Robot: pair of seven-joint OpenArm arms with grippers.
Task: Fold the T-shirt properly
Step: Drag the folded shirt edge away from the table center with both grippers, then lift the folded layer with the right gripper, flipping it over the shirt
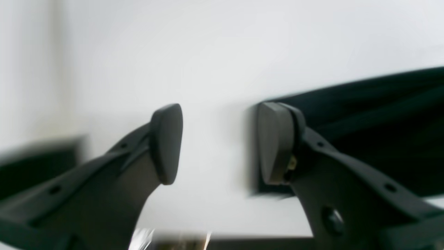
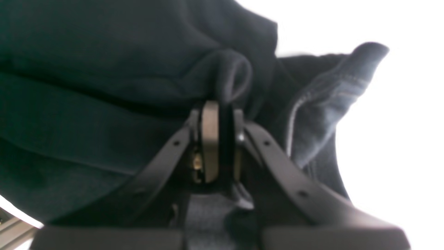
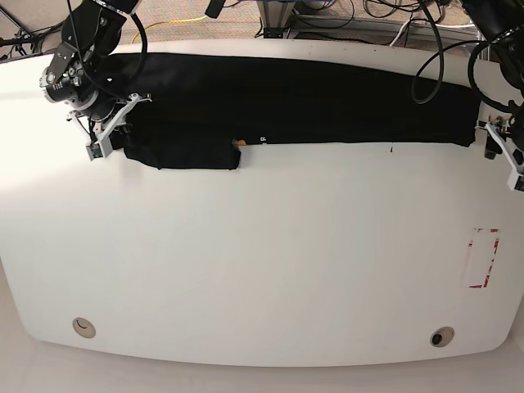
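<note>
Right gripper [image 2: 218, 114] pinches T-shirt [image 3: 303, 102] fold; left gripper [image 1: 218, 142] gapes empty beside hem. Grab hem first, lift evenly.

left gripper [image 1: 218, 142] jaws spread apart, right gripper [image 2: 218, 139] jaws pinched together, arms wide apart

We see the T-shirt [image 2: 104, 69] as soft, matt black cloth with a stitched hem. The right gripper [image 2: 218, 146], pinched on it, is matt dark plastic, like the left gripper [image 1: 218, 144]. The table [image 3: 262, 262] looks smooth and white.
</note>
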